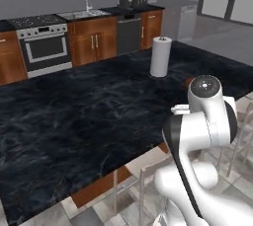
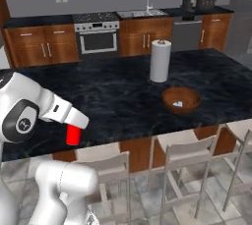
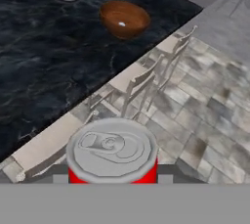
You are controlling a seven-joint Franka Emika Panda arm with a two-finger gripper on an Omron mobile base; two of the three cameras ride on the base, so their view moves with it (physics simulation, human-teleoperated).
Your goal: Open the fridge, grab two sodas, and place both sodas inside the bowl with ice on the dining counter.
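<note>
Black marble table (image 2: 123, 96) carries a white paper towel roll (image 2: 160, 61) and, just beside it, the brown bowl (image 2: 181, 99) holding a little white ice. The red soda (image 3: 113, 154) stands upright, silver top toward the hand camera, pinched in the jaws (image 2: 74, 131) over the table's near edge, well apart from the bowl. No lettering is legible.

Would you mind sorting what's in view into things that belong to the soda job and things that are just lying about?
Belongs to the job:
- soda, held in the shut gripper
- bowl with ice
- dining counter

Just lying about:
- paper towel roll
- stools
- stove
- sink
</note>
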